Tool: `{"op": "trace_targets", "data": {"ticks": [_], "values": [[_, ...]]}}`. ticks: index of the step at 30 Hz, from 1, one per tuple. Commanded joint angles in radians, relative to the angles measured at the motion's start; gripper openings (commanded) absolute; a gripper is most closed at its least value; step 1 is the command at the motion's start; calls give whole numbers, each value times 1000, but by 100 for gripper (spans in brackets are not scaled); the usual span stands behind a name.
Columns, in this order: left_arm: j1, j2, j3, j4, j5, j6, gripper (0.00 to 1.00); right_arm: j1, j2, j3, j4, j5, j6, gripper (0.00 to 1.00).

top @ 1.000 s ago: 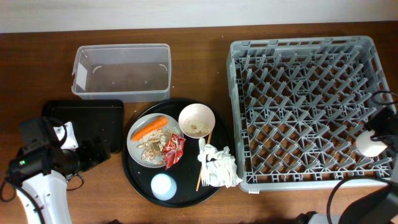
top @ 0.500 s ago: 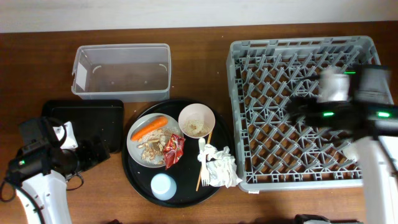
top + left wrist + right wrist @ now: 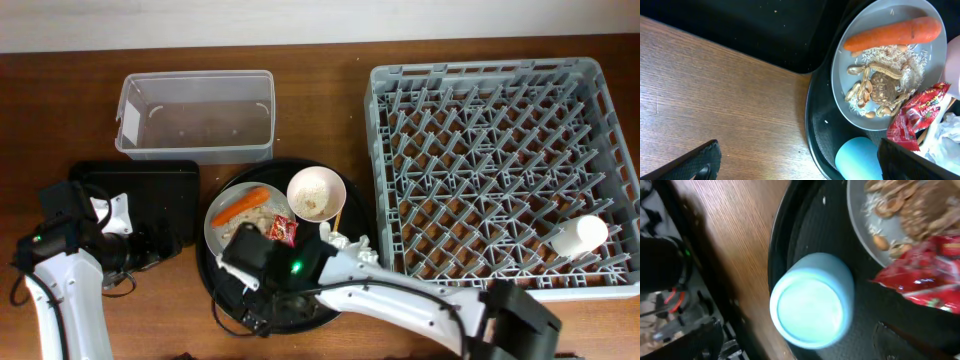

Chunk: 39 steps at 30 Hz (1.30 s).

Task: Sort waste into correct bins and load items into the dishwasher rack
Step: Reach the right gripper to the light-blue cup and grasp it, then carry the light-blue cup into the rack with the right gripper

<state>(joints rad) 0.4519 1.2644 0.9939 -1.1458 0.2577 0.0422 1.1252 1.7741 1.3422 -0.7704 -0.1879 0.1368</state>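
Observation:
My right gripper (image 3: 810, 347) is open, its jaws above the upright light blue cup (image 3: 812, 300) on the round black tray (image 3: 345, 300). In the overhead view the right arm (image 3: 300, 268) hides that cup. My left gripper (image 3: 800, 170) is open and empty over the table, left of the round tray; the blue cup (image 3: 860, 160) stands well to its right. The white plate (image 3: 840, 100) holds the orange carrot (image 3: 240, 206), beige scraps (image 3: 880, 87) and red wrapper (image 3: 284, 230). The cream bowl (image 3: 316, 192) stands behind. A white cup (image 3: 578, 236) lies in the grey rack (image 3: 490, 170).
The clear tub (image 3: 195, 115) stands at the back left. The shallow black tray (image 3: 150, 190) lies in front of it, beside my left arm. White napkins (image 3: 352, 246) show partly behind the right arm. The right arm stretches along the table's front edge.
My right gripper has let go of the white cup in the rack and swung left to the round tray, over the blue cup. The left arm shifted slightly.

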Motion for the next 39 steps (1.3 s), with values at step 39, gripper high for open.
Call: {"op": "trace_targets", "data": {"ticks": [39], "values": [[1,-1,11,-14,16,19,99,-1846,-69,207,-199,249,56,66]]}}
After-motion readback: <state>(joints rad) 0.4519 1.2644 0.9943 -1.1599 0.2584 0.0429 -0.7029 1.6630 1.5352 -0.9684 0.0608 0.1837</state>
